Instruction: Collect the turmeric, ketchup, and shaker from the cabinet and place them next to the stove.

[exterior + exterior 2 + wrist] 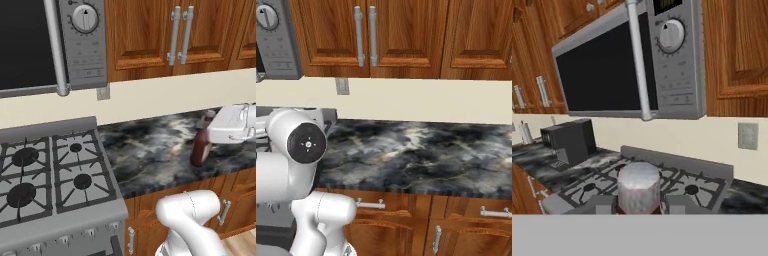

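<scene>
My gripper (207, 131) is shut on the neck of the ketchup (201, 149), a slim dark red-brown bottle held upright over the right part of the dark marble counter (150, 150), near its front edge. Whether its base touches the counter I cannot tell. In the hand view the bottle's pale cap (639, 190) sits between my gripper (641, 204) and its fingertips (604, 205). The stove (50, 175) with its black grates lies well to the left of the bottle; it also lies ahead in the hand view (702, 186). The cabinet doors (150, 35) above are closed. The turmeric and shaker are out of view.
A grey microwave (82, 40) hangs over the stove. A wall outlet (103, 92) sits on the cream backsplash. A dark boxy appliance (569, 142) stands on the counter beyond the stove. Bare counter (421, 155) stretches between stove and bottle.
</scene>
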{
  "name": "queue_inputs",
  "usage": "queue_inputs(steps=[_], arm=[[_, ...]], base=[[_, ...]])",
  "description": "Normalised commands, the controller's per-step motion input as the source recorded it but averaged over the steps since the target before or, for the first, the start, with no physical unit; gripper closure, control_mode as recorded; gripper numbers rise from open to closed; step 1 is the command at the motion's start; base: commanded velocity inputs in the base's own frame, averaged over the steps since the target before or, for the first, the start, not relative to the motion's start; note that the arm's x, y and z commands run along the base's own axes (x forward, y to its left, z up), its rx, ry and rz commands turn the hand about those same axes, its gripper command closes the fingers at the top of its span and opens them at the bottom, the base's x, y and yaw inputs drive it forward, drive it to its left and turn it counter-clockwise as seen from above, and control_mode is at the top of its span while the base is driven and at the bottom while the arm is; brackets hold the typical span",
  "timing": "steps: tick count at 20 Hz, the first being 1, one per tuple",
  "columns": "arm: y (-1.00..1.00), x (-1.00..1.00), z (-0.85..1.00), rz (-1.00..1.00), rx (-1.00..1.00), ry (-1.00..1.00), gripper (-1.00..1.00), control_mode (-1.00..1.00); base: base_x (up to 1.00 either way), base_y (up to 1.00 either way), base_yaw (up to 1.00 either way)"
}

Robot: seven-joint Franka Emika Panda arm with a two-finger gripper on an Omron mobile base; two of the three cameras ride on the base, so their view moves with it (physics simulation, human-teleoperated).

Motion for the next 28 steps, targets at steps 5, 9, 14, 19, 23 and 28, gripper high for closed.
queue_inputs(steps=[5, 9, 14, 19, 23, 28], arm=[[0.05, 0.36, -0.5, 0.03, -0.05, -0.01, 1.0, -1.0], [0.0, 0.65, -0.51, 0.07, -0.08, -0.07, 1.0, -1.0], [0.01, 0.8, -0.43, 0.06, -0.11, -0.08, 1.0, -1.0], [0.09, 0.84, -0.25, 0.05, -0.02, -0.05, 1.0, -1.0], [0.28, 0.67, -0.26, 0.1, 0.0, 0.0, 1.0, -1.0], [0.48, 0.5, -0.37, 0.1, 0.0, 0.0, 1.0, -1.0]], base=[[0.0, 0.0, 0.0], [0.0, 0.0, 0.0], [0.0, 0.0, 0.0], [0.0, 0.0, 0.0], [0.0, 0.0, 0.0], [0.0, 0.0, 0.0]])
